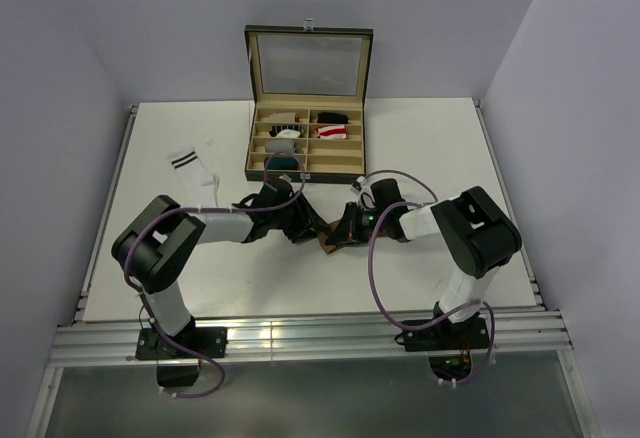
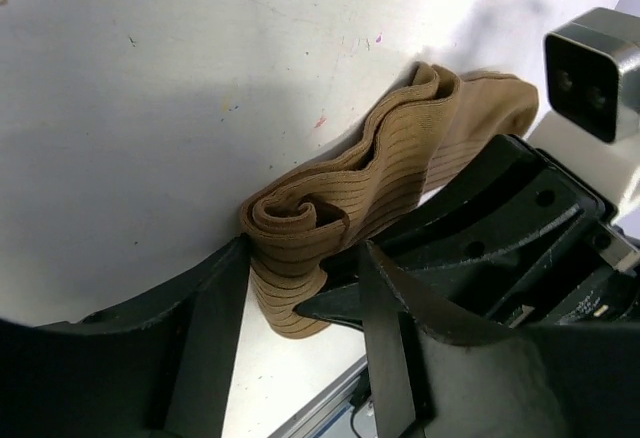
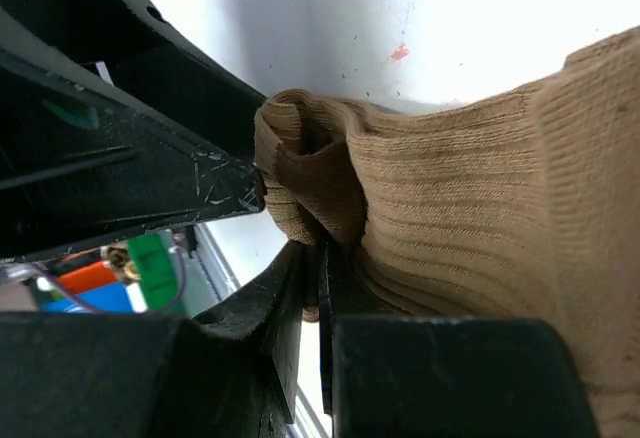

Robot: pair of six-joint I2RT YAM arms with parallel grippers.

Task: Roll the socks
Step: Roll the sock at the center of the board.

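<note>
White tabletop [image 1: 450, 158], plain walls all round, and both arms meet at its middle, just in front of the open compartment box [image 1: 300, 174]. Down there the tan-brown sock [image 2: 400, 173] lies on the table, one end curled into a loose roll, the rest trailing off in wavy folds. Look at the left gripper [image 2: 305, 253]: it straddles that roll with fingers half spread, one against the roll's side, the other just beside it, not clamped. Facing it, the right gripper [image 3: 312, 258] has its fingers narrow, pinched on a fold of the tan-brown sock right next to the roll. Off to the left, the white sock [image 1: 195, 170] with two dark cuff stripes lies loose on the table, well apart from the action. And the red-and-white sock [image 1: 333, 133] sits in a right-hand compartment of the box.
</note>
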